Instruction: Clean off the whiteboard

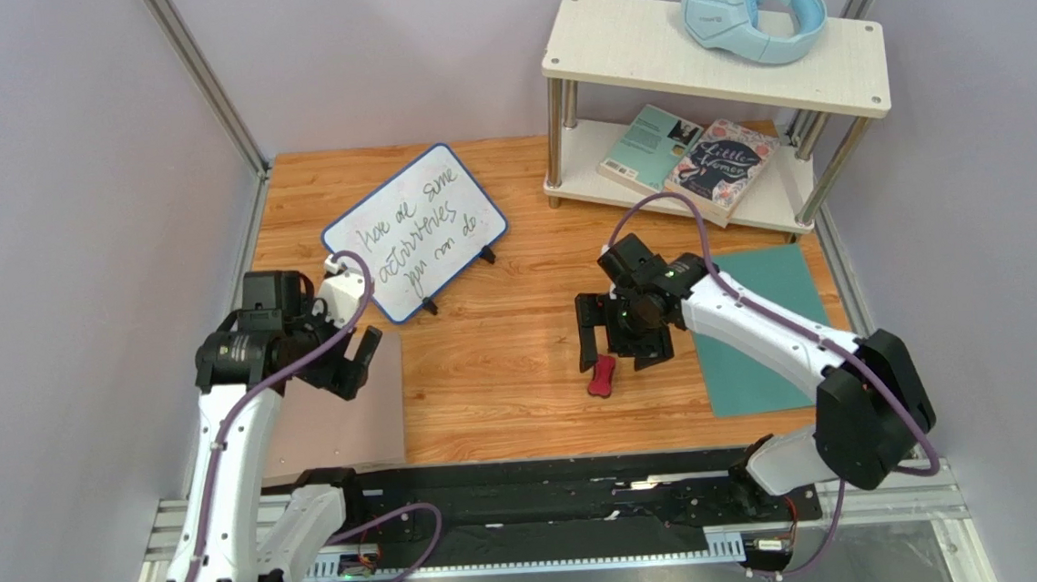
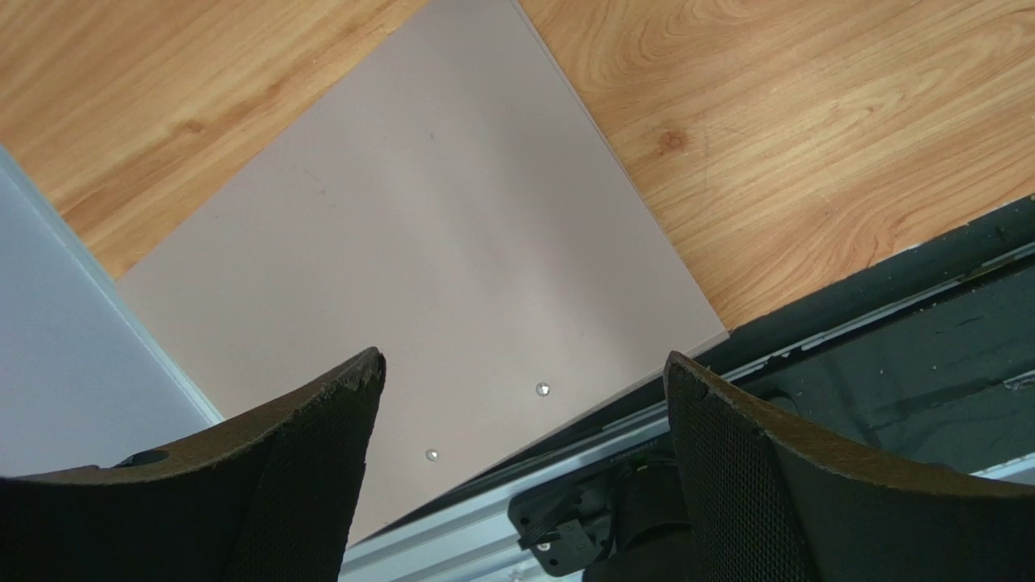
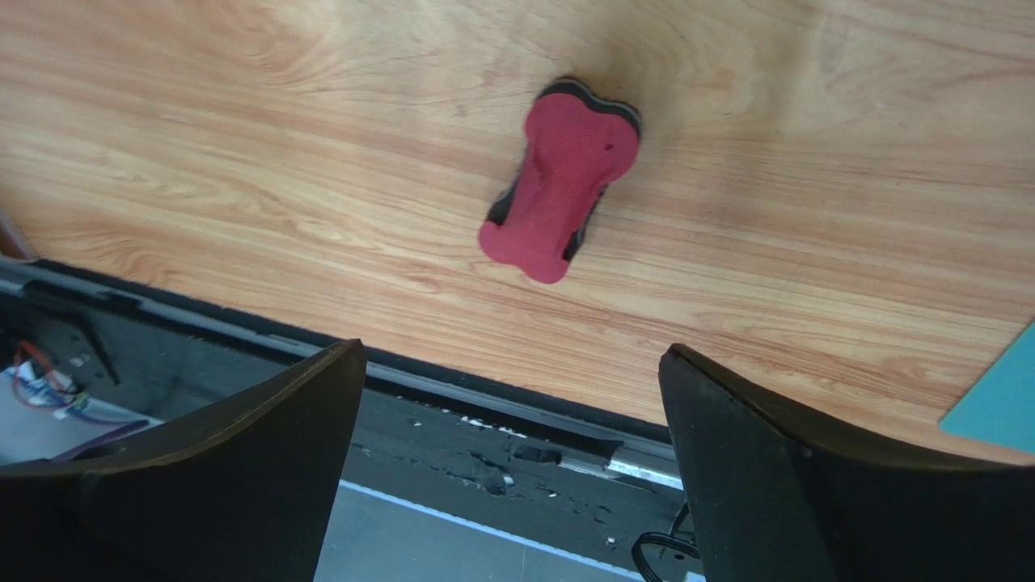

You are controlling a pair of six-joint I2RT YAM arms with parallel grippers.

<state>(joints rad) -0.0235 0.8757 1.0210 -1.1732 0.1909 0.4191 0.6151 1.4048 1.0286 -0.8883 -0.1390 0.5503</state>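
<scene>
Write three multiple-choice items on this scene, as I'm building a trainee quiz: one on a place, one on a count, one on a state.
1. Where does the red eraser lie? A on the teal mat; B on the bare wooden table; C on the pinkish mat.
2. How many books sit on the lower shelf? A one; B four; C two.
3. What state is the whiteboard in? A bearing black handwriting; B wiped clean; C lying face down.
Key: B, wood surrounds it in the right wrist view; C, two covers lie side by side; A, black words cross its face.
</scene>
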